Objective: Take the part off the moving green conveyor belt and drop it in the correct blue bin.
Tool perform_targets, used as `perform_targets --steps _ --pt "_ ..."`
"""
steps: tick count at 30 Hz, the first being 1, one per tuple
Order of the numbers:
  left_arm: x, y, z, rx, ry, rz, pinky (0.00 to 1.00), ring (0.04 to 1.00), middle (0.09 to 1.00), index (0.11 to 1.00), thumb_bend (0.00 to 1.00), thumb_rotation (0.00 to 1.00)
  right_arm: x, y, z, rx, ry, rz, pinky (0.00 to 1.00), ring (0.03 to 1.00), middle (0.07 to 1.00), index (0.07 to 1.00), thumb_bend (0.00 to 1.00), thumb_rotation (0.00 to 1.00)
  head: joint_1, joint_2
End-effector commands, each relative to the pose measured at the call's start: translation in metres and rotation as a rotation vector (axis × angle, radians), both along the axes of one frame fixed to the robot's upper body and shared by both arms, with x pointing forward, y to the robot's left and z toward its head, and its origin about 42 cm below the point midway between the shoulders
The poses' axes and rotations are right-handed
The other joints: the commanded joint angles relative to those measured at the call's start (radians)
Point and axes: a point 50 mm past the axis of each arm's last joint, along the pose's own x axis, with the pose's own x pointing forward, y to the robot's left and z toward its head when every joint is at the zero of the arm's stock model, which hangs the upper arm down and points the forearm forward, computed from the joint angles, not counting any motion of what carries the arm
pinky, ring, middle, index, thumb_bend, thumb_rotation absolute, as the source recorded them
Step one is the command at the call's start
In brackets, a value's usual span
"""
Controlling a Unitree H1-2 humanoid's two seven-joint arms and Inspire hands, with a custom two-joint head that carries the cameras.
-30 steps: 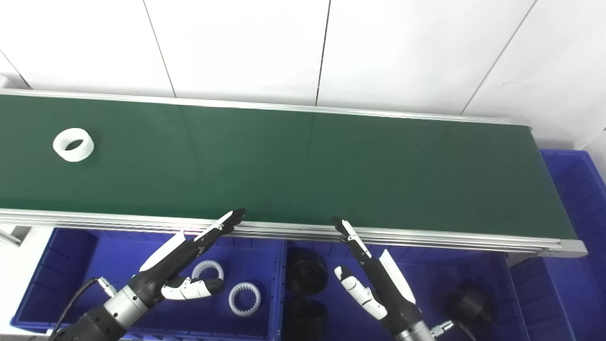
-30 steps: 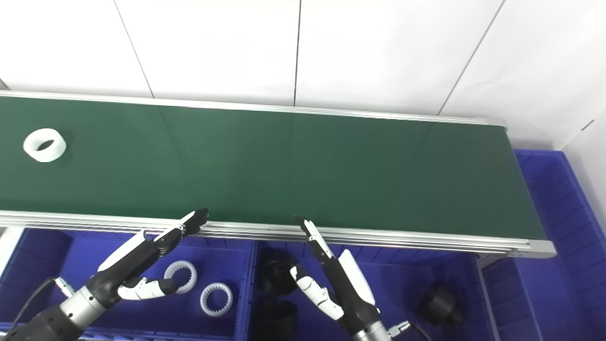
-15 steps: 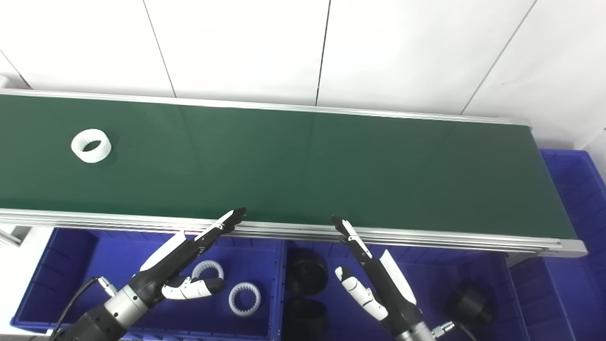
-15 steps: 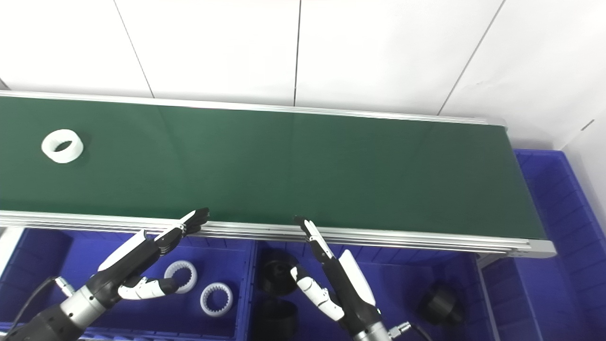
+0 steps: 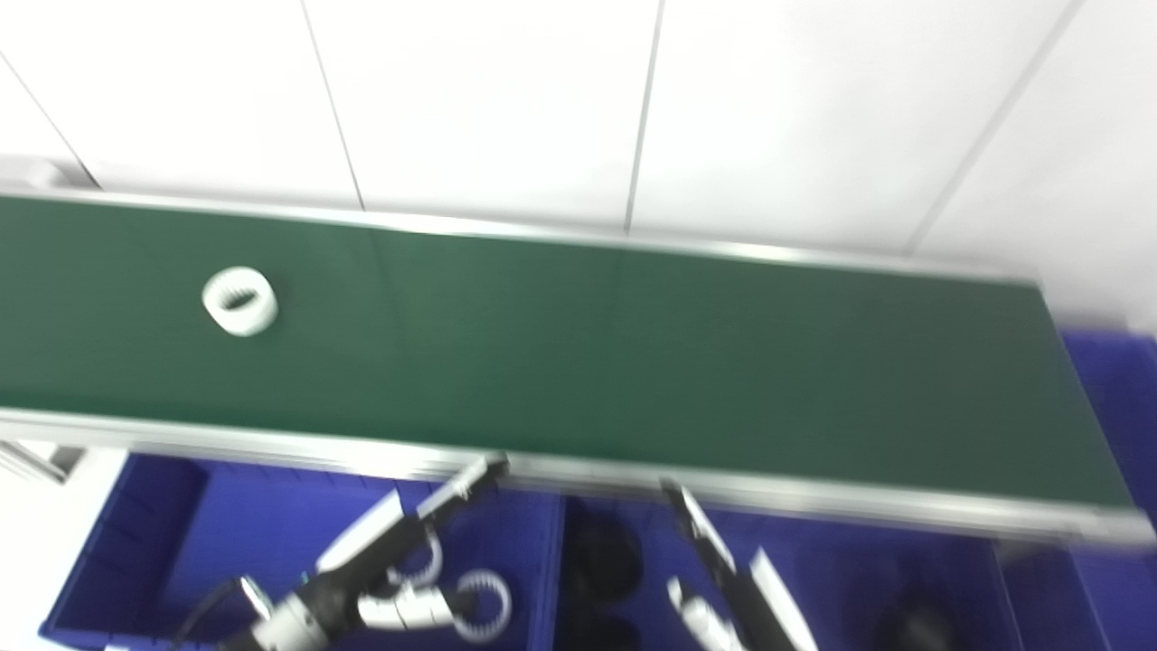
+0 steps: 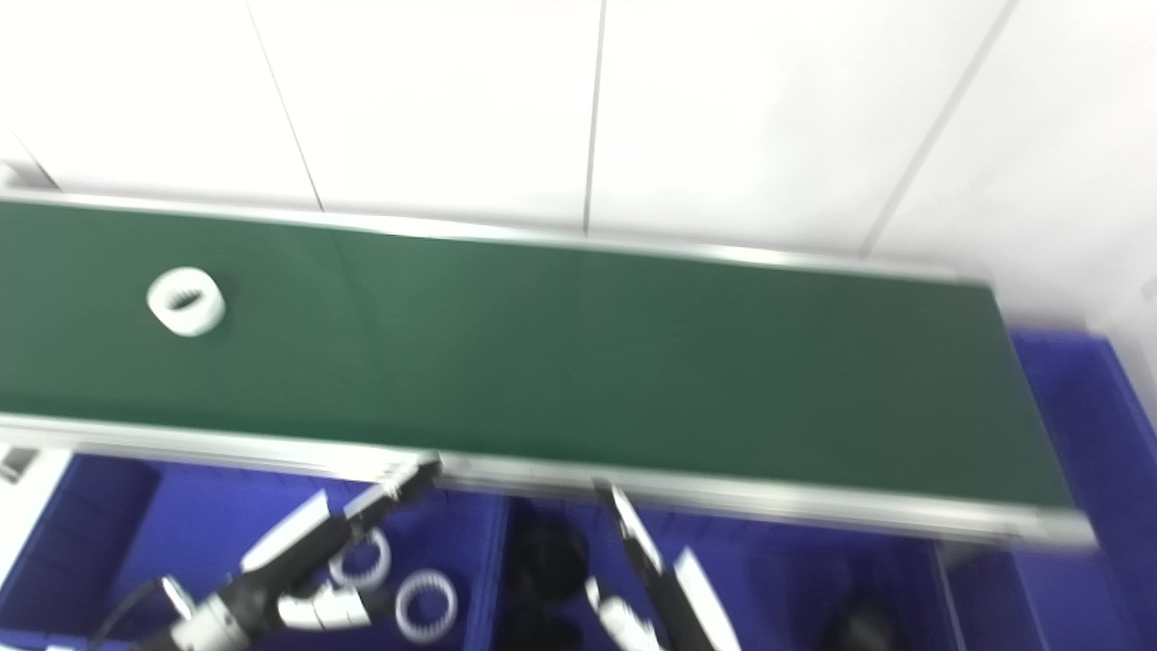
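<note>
A white toothed ring point(image 5: 239, 301) lies on the left part of the green conveyor belt point(image 5: 633, 362). Both hands hover below the belt's near rail, above the blue bins. My left hand point(image 5: 398, 556) is open with fingers stretched toward the rail, well to the right of the ring. My right hand point(image 5: 723, 579) is open too, fingers pointing up at the rail, partly cut off by the bottom edge. The picture is blurred.
The left blue bin point(image 5: 154, 533) holds white toothed rings point(image 5: 479, 604). The middle bin holds black cylindrical parts point(image 5: 601, 556), with another black part point(image 5: 913, 624) further right. A further blue bin point(image 5: 1125, 398) stands past the belt's right end. A white panelled wall lies behind.
The camera has tilted, so the whole scene sits lower and shifted right. Beyond that, the white ring has travelled rightward along the belt. Both hands keep their open pose.
</note>
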Motion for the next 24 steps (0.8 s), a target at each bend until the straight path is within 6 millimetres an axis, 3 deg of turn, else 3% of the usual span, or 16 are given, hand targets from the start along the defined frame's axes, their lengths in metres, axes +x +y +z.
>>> perform_targets --steps 1,8,18,21,22,24 --pt "0.008 0.003 0.007 -0.006 -0.054 0.010 0.93 0.984 1.000 0.990 0.50 0.69 0.006 0.004 0.008 0.030 -0.088 0.007 0.95 0.991 1.000 0.987 0.44 1.00 -0.011 -0.009" --pt "0.010 0.004 0.007 0.017 -0.064 0.007 0.93 0.987 1.000 0.991 0.51 0.68 0.006 0.005 0.006 0.045 -0.081 0.005 0.93 0.982 1.000 0.984 0.42 0.96 -0.010 -0.005" --pt "0.014 0.005 0.020 0.024 -0.118 0.009 0.92 0.979 1.000 0.991 0.49 0.64 0.005 0.004 0.009 0.039 -0.092 0.009 0.95 0.992 1.000 0.990 0.42 0.98 -0.008 0.009" --pt "0.024 0.013 0.046 0.122 -0.247 -0.004 0.93 0.985 1.000 0.997 0.49 0.61 0.006 0.003 0.009 0.035 -0.095 0.014 0.96 0.995 1.000 0.994 0.42 0.99 0.004 0.013" --pt "0.029 0.016 0.056 0.159 -0.298 -0.009 0.94 0.991 1.000 1.000 0.49 0.53 0.006 0.003 0.009 0.033 -0.096 0.016 0.95 0.993 1.000 0.997 0.42 1.00 0.011 0.013" --pt "0.038 0.023 0.073 0.209 -0.369 -0.018 0.95 0.994 1.000 1.000 0.49 0.48 0.008 0.004 0.008 0.029 -0.097 0.019 0.95 0.992 1.000 0.998 0.42 1.00 0.016 0.009"
